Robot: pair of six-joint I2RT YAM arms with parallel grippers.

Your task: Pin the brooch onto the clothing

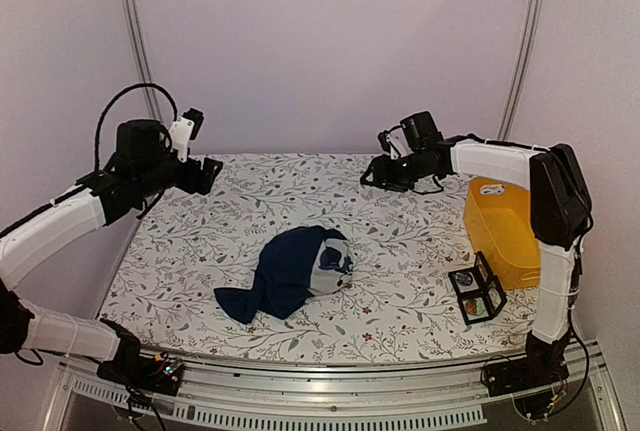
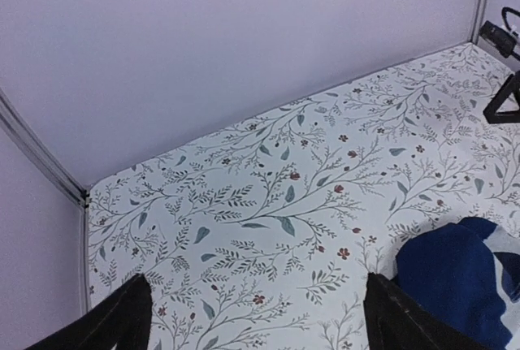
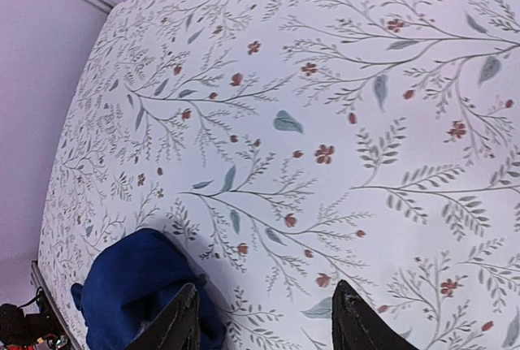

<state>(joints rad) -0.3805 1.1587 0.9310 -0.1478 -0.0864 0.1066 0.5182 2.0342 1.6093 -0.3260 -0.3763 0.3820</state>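
The clothing [image 1: 295, 269] lies bunched mid-table; left gripper [image 1: 207, 173] and right gripper [image 1: 371, 173] hover near the far edge, the left wide, the right half open, both empty; pinning looks unstarted; next likely calls for spreading the shirt flat

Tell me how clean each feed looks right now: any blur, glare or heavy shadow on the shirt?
Top view: even, soft light, no glare, the shirt slightly grainy. Left wrist view: tablecloth print crisp, shirt cut off at the lower right corner. Right wrist view: a little soft, faint shadow beside the shirt, no glare.
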